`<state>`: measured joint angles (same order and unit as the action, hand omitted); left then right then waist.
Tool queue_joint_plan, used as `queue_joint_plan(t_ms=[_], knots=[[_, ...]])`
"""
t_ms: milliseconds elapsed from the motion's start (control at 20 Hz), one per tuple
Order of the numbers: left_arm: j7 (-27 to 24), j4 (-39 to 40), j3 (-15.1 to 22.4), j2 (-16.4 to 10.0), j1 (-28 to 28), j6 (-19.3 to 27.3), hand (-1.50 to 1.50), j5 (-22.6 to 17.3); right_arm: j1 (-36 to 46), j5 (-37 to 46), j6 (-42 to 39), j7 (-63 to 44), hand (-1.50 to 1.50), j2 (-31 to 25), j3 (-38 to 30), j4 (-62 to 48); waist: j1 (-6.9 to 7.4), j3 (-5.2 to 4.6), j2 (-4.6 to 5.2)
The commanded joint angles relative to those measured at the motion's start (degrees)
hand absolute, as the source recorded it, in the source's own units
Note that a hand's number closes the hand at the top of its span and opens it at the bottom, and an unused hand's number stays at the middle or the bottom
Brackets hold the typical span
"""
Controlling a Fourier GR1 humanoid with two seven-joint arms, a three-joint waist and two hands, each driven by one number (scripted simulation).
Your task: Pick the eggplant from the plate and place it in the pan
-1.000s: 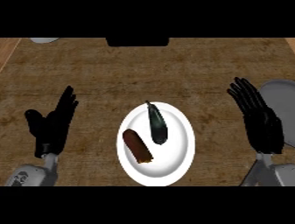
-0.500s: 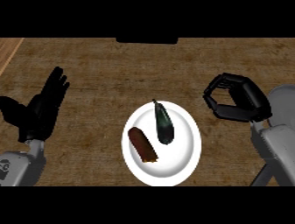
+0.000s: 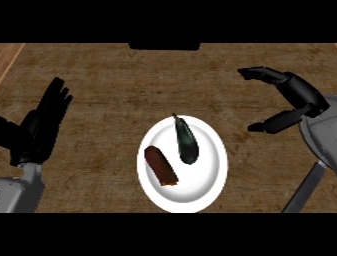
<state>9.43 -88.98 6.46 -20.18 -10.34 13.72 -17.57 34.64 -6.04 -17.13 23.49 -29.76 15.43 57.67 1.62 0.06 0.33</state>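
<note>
1. The eggplant (image 3: 186,143) lies on the far half of the white plate (image 3: 208,185), its stem tip pointing toward the worktop's far edge. Neither hand touches it.
2. A brown, sausage-shaped item (image 3: 161,166) lies just beside it, on the plate's left and nearer part.
3. The plate sits on the brown worktop (image 3: 119,90), about midway between the left and right edges and toward the near edge.
4. The left hand (image 3: 38,127) is near the left edge, spread flat with straight fingers pointing away and the thumb out to the side, holding nothing.
5. The right hand (image 3: 301,96) is near the right edge, apart from the plate. Its fingers are bent into a wide hook, with the thumb well apart and nothing between them.
</note>
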Motion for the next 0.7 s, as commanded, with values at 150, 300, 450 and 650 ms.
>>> queue_joint_plan(t_ms=[150,300,450,650], knots=[[2.06,1.69,-2.78,-1.23,-3.73,-1.73,0.0,-0.78,11.96,9.27,-4.67,-2.09,-1.5,1.23,5.19,-5.22,-0.35,-0.08,-0.03],[1.43,0.96,-2.51,-0.53,-2.05,-1.82,0.0,-0.66,14.62,15.25,-2.85,-5.17,-1.5,3.4,9.46,-4.98,-0.18,-0.09,-0.14],[0.16,2.38,-1.01,1.26,-2.4,-1.04,0.0,1.26,20.67,18.37,-5.1,-8.0,-1.5,6.01,11.25,-9.49,0.08,-0.09,0.09],[1.32,0.81,-0.28,2.5,-2.57,0.82,0.0,2.49,20.03,22.84,-8.79,-10.32,-1.5,9.86,17.43,-9.1,-0.48,-0.08,-0.1]])
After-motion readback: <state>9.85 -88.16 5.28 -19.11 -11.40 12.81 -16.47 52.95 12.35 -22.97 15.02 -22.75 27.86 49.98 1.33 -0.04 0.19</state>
